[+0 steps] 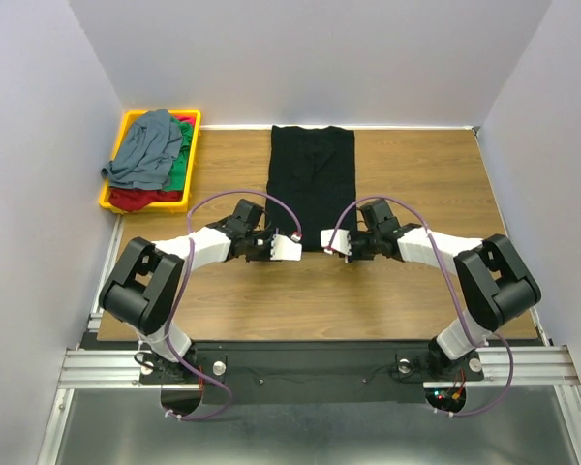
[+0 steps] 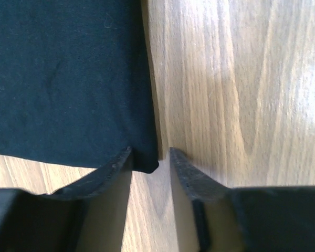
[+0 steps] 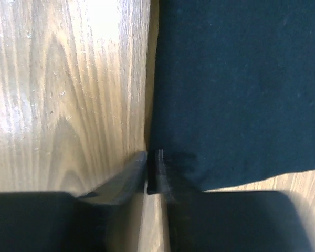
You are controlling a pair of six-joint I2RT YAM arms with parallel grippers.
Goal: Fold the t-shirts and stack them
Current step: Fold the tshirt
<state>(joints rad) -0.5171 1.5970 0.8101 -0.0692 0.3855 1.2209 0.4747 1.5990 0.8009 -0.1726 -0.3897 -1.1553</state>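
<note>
The black t-shirt [image 1: 311, 179] lies flat on the table as a long narrow strip running away from me. My left gripper [image 1: 292, 249] is at the strip's near edge. In the left wrist view it [image 2: 150, 152] is open, with a corner of the black cloth [image 2: 68, 79] lying loose between the fingers. My right gripper [image 1: 329, 242] is at the same near edge. In the right wrist view it [image 3: 151, 155] is shut on the edge of the black cloth [image 3: 236, 79]. Grey-blue [image 1: 147, 150], green [image 1: 181, 167] and red [image 1: 134, 200] t-shirts lie bunched in the tray.
A yellow plastic tray [image 1: 127, 120] stands at the far left corner of the wooden table [image 1: 426, 184]. White walls close in the left, right and back sides. Both arms reach inward from the near edge, with purple cables looping above them.
</note>
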